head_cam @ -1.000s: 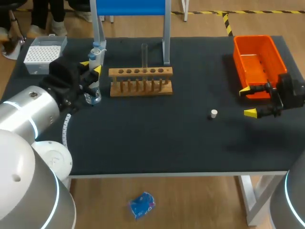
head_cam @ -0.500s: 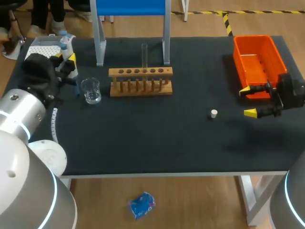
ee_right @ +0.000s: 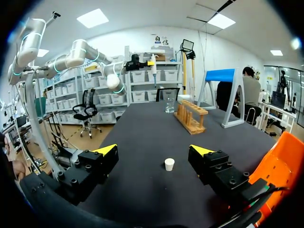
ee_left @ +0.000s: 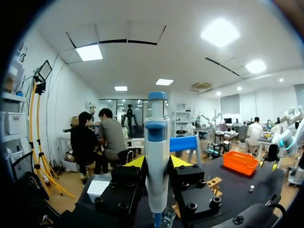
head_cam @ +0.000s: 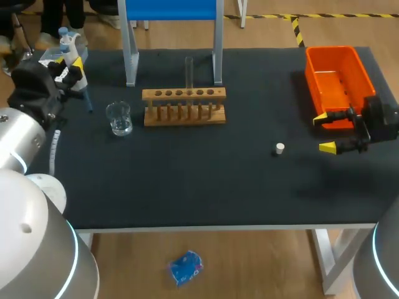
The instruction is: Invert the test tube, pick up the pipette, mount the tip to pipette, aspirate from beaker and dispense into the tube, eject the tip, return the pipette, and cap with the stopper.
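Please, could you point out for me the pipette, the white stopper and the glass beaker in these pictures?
pipette (ee_left: 156, 156): left wrist view, on its white body.
stopper (head_cam: 280, 148): head view, on its white top.
beaker (head_cam: 118, 121): head view, on its glass wall.

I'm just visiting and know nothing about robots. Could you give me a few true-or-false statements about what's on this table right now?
1. The left gripper holds the pipette. True.
2. A tube stands upright in the rack. True.
3. The stopper caps the tube. False: it lies on the table, ahead of the open right gripper.
4. The beaker lies tipped over. False: it stands upright beside the rack.
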Controlling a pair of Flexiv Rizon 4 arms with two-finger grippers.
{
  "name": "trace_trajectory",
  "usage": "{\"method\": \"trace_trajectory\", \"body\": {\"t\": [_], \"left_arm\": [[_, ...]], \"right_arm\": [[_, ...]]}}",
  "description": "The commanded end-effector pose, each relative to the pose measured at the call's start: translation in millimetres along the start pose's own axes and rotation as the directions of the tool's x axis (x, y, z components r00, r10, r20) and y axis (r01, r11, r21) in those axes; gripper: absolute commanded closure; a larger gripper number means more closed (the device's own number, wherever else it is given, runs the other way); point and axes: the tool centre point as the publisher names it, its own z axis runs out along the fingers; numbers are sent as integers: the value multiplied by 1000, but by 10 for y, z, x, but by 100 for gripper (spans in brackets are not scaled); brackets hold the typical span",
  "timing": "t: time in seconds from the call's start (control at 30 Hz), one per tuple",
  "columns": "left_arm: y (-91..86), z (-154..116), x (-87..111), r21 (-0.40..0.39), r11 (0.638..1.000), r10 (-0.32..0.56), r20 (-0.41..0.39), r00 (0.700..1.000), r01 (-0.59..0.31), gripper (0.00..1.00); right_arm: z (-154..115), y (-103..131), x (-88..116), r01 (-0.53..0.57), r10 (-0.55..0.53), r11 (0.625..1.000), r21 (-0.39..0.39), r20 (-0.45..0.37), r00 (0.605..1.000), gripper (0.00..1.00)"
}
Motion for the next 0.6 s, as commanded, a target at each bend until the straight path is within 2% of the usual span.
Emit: {"method": "trace_trajectory", "body": {"t": [0.03, 0.1, 0.17, 0.27, 0.3, 0.33, 0.4, 0.43, 0.6], "left_arm": [[140, 24, 94, 37, 999, -4, -652, 758, 36, 100], [196, 39, 222, 32, 999, -11, -668, 744, 43, 100], [275, 74, 303, 8, 1000, -4, -677, 736, 13, 100], [338, 146, 283, -8, 1000, -3, -660, 751, -2, 100], [337, 169, 265, -9, 1000, -1, -646, 763, -7, 100], [334, 210, 230, -21, 1000, -2, -615, 789, -14, 100], [305, 259, 208, -5, 1000, 11, -597, 802, -17, 100], [303, 309, 169, -12, 1000, 13, -571, 821, -25, 100], [252, 478, 166, 4, 999, 41, -565, 824, -47, 100]], "right_arm": [[0, 1, 5, 1, -1, 1000, 1, 1, 1000, 0], [0, 1, 5, 1, -1, 1000, 1, 1, 1000, 0], [0, 1, 5, 1, -1, 1000, 1, 1, 1000, 0], [0, 1, 5, 1, -1, 1000, 1, 1, 1000, 0], [0, 1, 5, 1, -1, 1000, 1, 1, 1000, 0], [0, 1, 5, 1, -1, 1000, 1, 1, 1000, 0], [0, 1, 5, 1, -1, 1000, 1, 1, 1000, 0], [0, 1, 5, 1, -1, 1000, 1, 1, 1000, 0], [0, 1, 5, 1, -1, 1000, 1, 1, 1000, 0]]}}
